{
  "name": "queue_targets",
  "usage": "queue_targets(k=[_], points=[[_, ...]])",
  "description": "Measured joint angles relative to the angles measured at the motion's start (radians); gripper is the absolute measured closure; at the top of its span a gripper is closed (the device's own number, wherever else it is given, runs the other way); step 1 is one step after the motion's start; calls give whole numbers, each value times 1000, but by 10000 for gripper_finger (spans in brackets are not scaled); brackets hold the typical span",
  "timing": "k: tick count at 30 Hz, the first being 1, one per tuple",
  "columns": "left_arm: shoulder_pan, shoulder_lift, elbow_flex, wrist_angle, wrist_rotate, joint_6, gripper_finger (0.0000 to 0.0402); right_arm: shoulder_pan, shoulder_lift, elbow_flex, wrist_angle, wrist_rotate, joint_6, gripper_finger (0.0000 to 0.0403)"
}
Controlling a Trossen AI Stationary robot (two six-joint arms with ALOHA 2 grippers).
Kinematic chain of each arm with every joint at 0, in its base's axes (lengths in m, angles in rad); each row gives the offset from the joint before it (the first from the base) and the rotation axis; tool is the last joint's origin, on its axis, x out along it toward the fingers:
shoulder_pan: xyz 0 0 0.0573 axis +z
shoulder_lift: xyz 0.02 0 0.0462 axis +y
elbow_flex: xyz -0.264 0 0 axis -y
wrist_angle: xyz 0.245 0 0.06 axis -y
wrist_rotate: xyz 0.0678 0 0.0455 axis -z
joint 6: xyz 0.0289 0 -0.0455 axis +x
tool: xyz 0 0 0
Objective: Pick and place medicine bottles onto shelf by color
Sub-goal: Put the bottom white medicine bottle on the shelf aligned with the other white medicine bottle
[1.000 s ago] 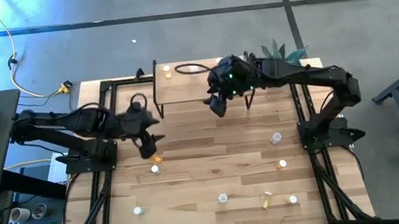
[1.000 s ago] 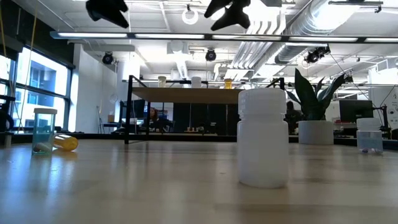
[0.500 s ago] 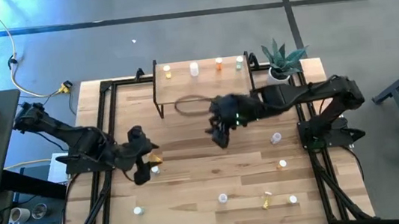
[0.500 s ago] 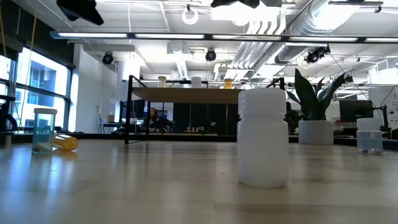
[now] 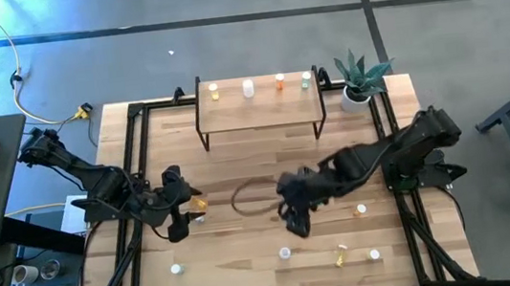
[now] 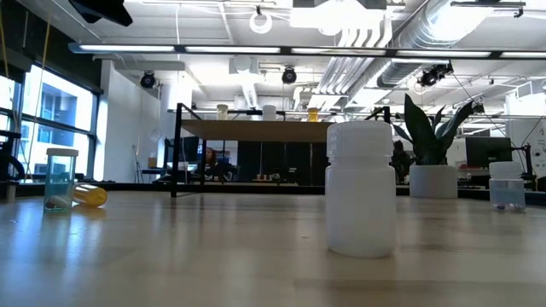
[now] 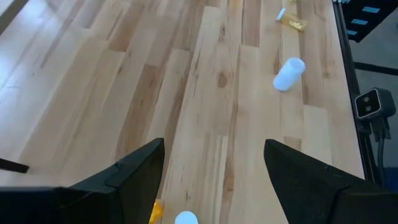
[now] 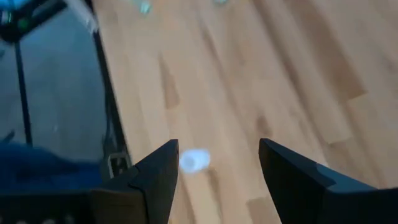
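The light-wood shelf [image 5: 256, 109] stands at the table's far middle. It carries a yellow [image 5: 214, 92], a white [image 5: 248, 88], an orange [image 5: 279, 82] and a pale green bottle [image 5: 306, 80]. My left gripper [image 5: 180, 226] is open at the table's left, just left of a lying yellow bottle [image 5: 200, 204] and a small white-capped bottle [image 5: 198, 217]. Both show at the base of its fingers in the left wrist view [image 7: 155, 211] [image 7: 185, 218]. My right gripper [image 5: 298, 220] is open above mid-table, just beyond a white bottle [image 5: 285, 252], which shows ahead of its fingers in the right wrist view [image 8: 194, 160].
More bottles stand or lie along the near part of the table: one at the near left [image 5: 176, 267], two yellow ones [image 5: 341, 247] [image 5: 339, 260], and white ones [image 5: 375, 254] [image 5: 361, 210]. A potted plant [image 5: 359, 78] stands right of the shelf. Black frame rails run along both table sides.
My right gripper has gone from the shelf's front edge toward the table's near edge, to mid-table. My left gripper has gone toward the near edge and a little left, to beside the yellow bottle. No bottle has moved.
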Motion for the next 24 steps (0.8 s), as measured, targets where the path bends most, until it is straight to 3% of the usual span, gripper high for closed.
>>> queue_targets(k=[12,24], points=[[0,0,0,2,4,0,135,156,146,0,4,-3,-175,189],[0,0,0,11,5,1,135,180,289,0,88,33,-273,189]])
